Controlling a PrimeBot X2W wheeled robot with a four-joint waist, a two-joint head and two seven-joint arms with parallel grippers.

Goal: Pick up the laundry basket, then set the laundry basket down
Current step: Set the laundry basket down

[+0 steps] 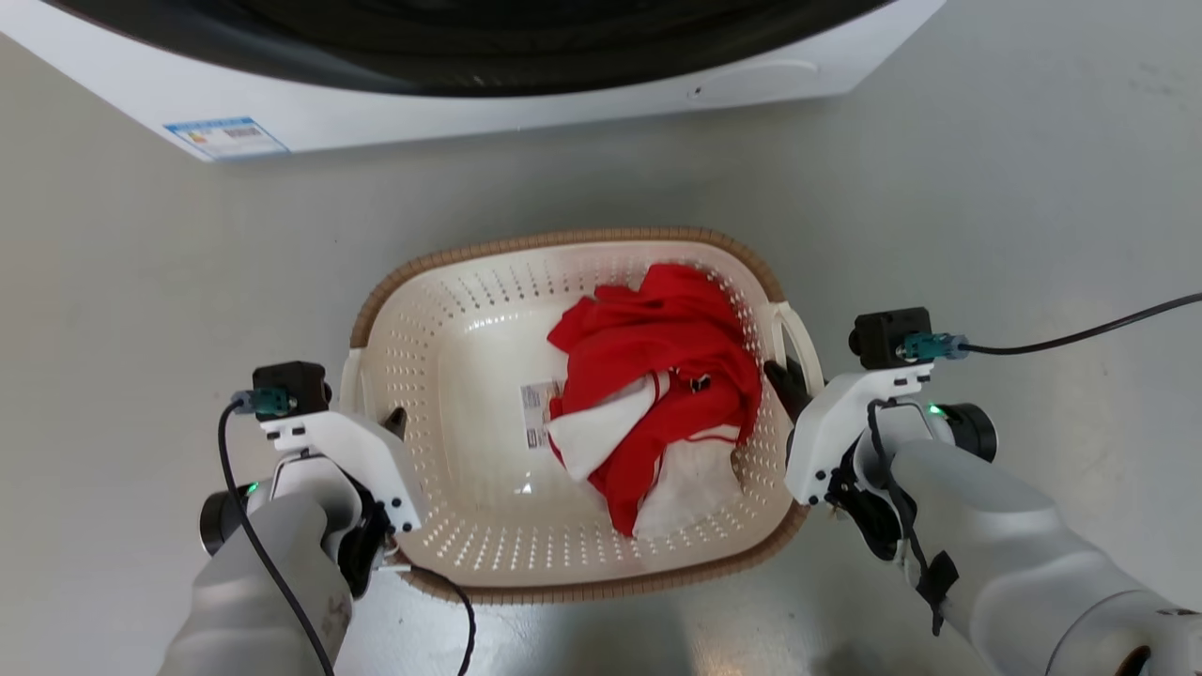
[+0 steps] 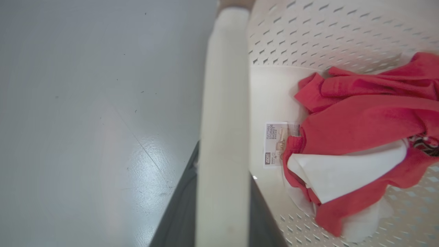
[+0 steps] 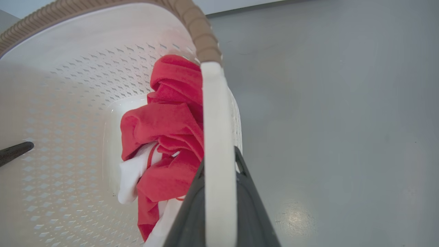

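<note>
1. Before the washer (image 1: 488,108), mid-scene, the basket (image 1: 451,376) holds red-and-white cloth (image 1: 657,376) toward its right side; whether it touches the floor (image 1: 141,310) is unclear.
2. Left gripper (image 1: 387,422) is clamped on the basket's left handle (image 2: 223,137).
3. Right gripper (image 1: 787,380) is clamped on the right handle (image 3: 216,154) likewise.

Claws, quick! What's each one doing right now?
Left claw: closed on the left handle of the laundry basket.
Right claw: closed on the right handle.
</note>
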